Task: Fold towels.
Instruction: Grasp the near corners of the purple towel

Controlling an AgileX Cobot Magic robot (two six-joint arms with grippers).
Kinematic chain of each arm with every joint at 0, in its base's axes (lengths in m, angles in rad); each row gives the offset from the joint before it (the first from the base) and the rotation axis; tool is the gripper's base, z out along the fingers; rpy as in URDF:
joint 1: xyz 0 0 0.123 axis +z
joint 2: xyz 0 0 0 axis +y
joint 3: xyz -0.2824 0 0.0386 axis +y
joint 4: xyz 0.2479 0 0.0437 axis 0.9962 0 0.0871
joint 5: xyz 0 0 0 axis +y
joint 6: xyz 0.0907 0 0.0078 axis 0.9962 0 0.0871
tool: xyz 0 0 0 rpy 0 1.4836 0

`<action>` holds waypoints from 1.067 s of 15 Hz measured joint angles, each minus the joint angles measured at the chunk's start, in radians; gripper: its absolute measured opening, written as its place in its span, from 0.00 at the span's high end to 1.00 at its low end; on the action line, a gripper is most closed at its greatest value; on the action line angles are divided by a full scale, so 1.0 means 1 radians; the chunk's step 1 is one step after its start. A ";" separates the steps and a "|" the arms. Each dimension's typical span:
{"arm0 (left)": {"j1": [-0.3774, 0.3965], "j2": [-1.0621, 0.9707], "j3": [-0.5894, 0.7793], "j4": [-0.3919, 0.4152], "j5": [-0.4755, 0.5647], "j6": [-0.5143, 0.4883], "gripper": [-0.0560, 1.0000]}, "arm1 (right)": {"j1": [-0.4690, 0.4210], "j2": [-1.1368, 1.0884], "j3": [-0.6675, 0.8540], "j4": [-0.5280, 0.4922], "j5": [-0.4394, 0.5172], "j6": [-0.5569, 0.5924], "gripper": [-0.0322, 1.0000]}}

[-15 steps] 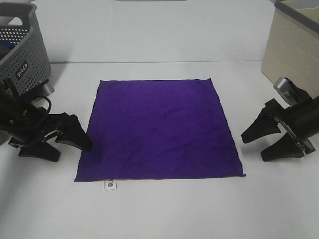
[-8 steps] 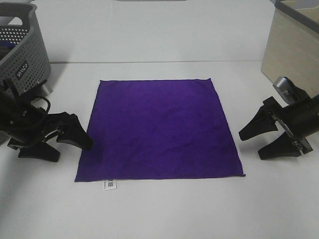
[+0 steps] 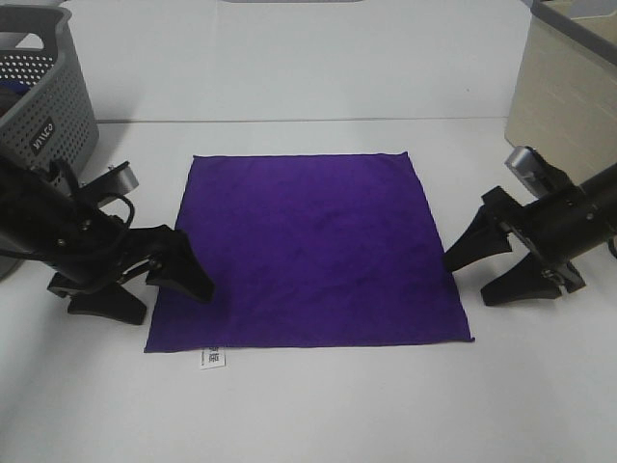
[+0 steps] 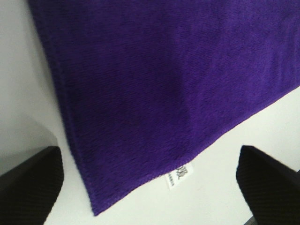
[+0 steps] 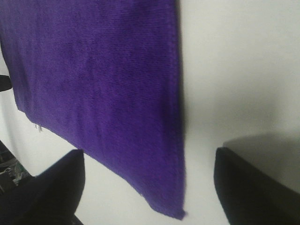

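Observation:
A purple towel (image 3: 308, 251) lies flat and unfolded in the middle of the white table. A small white label (image 3: 214, 359) sticks out at its near left corner. My left gripper (image 3: 174, 301) is open and empty, low over the towel's near left corner, one finger above the cloth edge. The left wrist view shows that corner (image 4: 140, 93) and the label (image 4: 178, 176) between the fingers (image 4: 28, 180). My right gripper (image 3: 469, 280) is open and empty beside the towel's near right corner. The right wrist view shows that corner (image 5: 117, 103) between the fingers (image 5: 258, 187).
A grey perforated basket (image 3: 39, 87) stands at the back left, close behind the left arm. A beige box (image 3: 569, 96) stands at the back right, behind the right arm. White table (image 3: 318, 415) runs in front of the towel.
Both grippers have moved inward toward the towel's near corners: the left one to the right onto the cloth edge, the right one to the left. The towel has not moved.

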 joint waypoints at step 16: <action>-0.110 0.122 -0.156 -0.080 0.077 -0.048 0.24 | 0.260 -0.023 -0.011 -0.086 -0.219 0.148 0.44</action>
